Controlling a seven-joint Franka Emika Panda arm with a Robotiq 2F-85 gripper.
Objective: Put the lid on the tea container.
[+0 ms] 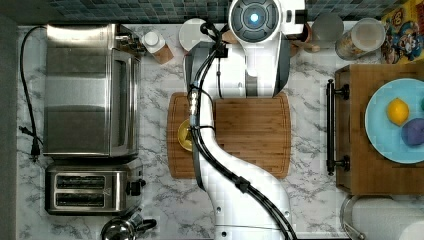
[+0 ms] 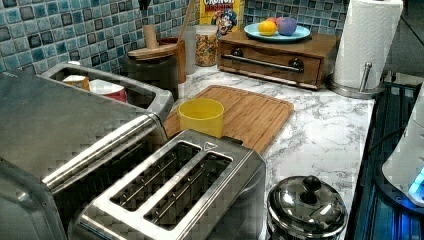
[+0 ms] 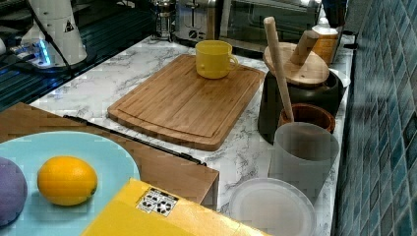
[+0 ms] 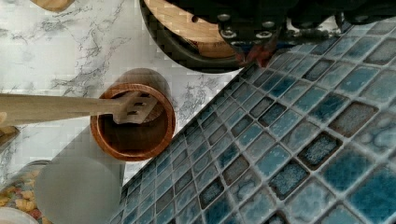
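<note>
Placement looks done: wooden lid [image 3: 295,64] is seated on the tea container [image 3: 300,101] behind the cutting board [image 3: 189,101]; end effector [image 4: 256,49] state cannot be told; withdrawal is called for next

The scene is lit evenly and rather brightly from above. Soft glare is seen on the toaster oven [image 1: 90,90] and on the toaster [image 2: 170,187], and small highlights on the kettle lid [image 2: 306,205]. Short, soft shadows are cast on the marble counter [image 3: 98,88]. All pictures are blocky from compression. In the wrist view the frosted cup [image 4: 77,186] is blurred.
</note>
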